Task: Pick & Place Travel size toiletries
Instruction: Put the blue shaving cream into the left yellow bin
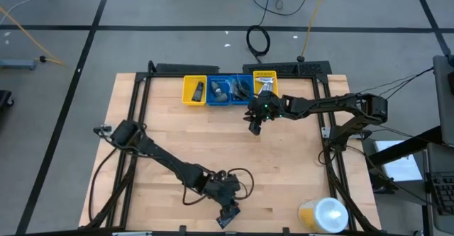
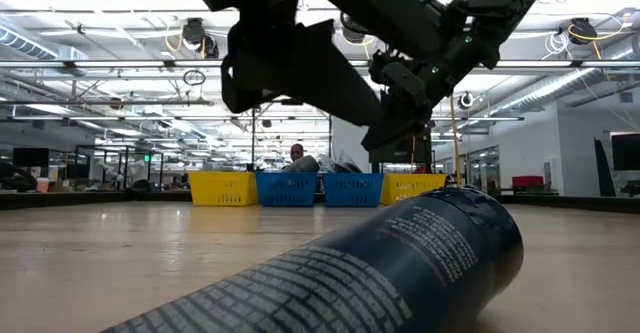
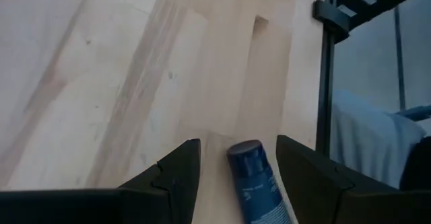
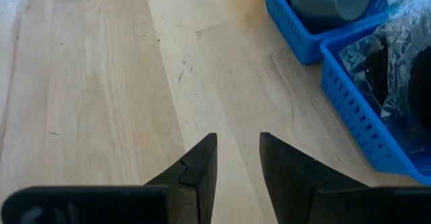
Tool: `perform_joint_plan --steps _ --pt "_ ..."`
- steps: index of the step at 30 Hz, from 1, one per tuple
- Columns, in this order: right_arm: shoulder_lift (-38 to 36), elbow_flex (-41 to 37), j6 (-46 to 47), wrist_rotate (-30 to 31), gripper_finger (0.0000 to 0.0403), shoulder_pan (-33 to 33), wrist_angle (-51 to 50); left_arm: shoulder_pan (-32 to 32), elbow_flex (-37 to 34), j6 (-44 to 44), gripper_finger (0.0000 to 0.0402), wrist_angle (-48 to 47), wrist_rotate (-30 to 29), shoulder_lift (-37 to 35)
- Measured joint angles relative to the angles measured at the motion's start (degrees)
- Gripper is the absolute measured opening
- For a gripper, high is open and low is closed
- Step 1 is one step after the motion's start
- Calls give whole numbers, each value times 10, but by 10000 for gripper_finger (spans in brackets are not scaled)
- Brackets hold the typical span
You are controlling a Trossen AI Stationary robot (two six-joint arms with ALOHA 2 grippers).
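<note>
My left gripper (image 3: 236,167) is open above the small dark blue plastic tube (image 3: 254,182) lying at the wooden table's (image 1: 170,133) near edge, while my right gripper (image 4: 237,158) hangs narrowly open and empty beside the blue plastic bins (image 4: 357,96).

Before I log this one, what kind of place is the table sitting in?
Probably an open workshop or lab hall: grey floor marked with dark lines, cables trailing behind the table, and exposed ceiling beams with strip lights over distant workstations.
</note>
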Motion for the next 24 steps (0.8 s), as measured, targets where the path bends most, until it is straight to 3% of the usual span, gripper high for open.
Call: perform_joint_plan --steps 24 --pt "0 0 -9 0 107 0 -1 -5 23 -92 184 20 50 63"
